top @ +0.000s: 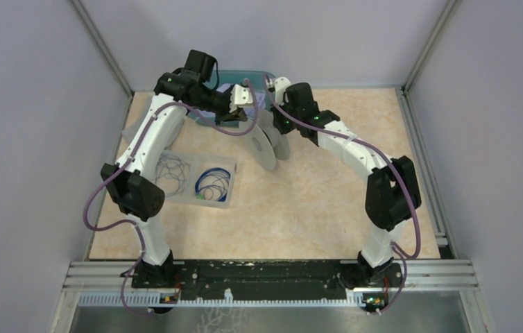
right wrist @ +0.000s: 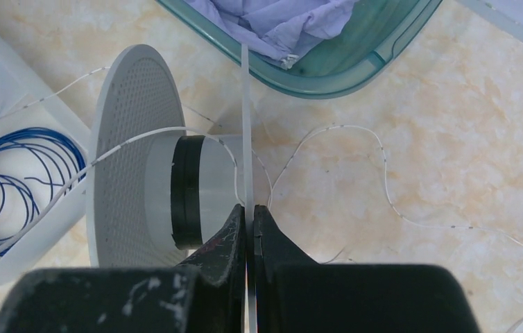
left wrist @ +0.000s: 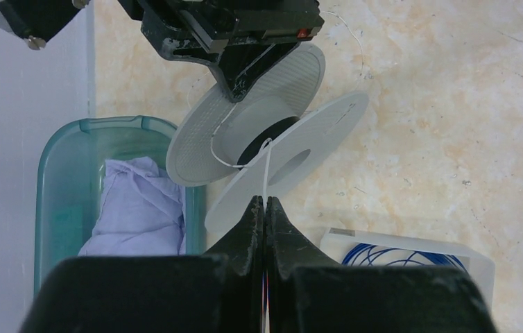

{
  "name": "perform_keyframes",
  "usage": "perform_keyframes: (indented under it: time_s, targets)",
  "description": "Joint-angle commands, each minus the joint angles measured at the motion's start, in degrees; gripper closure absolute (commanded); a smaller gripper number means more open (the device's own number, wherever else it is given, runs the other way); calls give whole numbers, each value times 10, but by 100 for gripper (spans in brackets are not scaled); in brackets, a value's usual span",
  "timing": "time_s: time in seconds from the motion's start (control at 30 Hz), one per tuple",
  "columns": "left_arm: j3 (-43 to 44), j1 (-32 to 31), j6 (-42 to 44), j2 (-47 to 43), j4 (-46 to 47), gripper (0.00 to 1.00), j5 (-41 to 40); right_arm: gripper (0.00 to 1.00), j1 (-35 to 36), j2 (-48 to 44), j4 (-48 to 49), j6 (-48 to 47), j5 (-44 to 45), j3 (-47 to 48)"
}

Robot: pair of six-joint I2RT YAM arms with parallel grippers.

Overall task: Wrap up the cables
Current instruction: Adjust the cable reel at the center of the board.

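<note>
Firmly pinching white cable (left wrist: 267,170) in left end effector (left wrist: 266,206), fingers pressed together, just above spool (left wrist: 272,118). Clamping spool's thin flange (right wrist: 246,104) edge-on in right end effector (right wrist: 248,216), likewise pressed together. Farther out, same cable looped over spool's core, then trailing loose across worktop (right wrist: 453,139). Blue cables (right wrist: 9,173) coiled in tray (right wrist: 16,267) beside spool.

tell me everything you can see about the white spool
The white spool looks plastic: two round flanges, one perforated, joined by a pale hub with a black band. It is held on edge beside the teal tub. The right gripper is shut on one flange's rim; a whitish cable runs from the hub into the shut left gripper.
</note>
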Motion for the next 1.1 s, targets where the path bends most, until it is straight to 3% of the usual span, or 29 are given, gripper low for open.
perform_keyframes:
  time_s: [0.0,0.13,0.27,0.4,0.6,0.87,0.97,1.07]
  targets:
    - [16,3,10,5,12,100,18,100,17,5,32,27,19,37]
    - [15,3,12,7,4,100,44,96,20,0,19,28,11,37]
    - [15,4,19,16,-11,100,51,80,20,-17,0,6,1,30]
    - [7,4,14,21,-19,100,75,57,12,-45,-20,-16,-12,14]
    - [-27,4,0,21,0,99,112,45,-25,-105,-10,-13,-94,-48]
    - [-31,3,-8,31,-5,99,142,48,-29,-98,24,-21,-126,-92]
    - [-33,3,-13,37,-4,99,141,58,-29,-87,30,-17,-138,-95]
    - [-43,3,-21,38,6,99,139,77,-29,-78,34,-12,-136,-96]
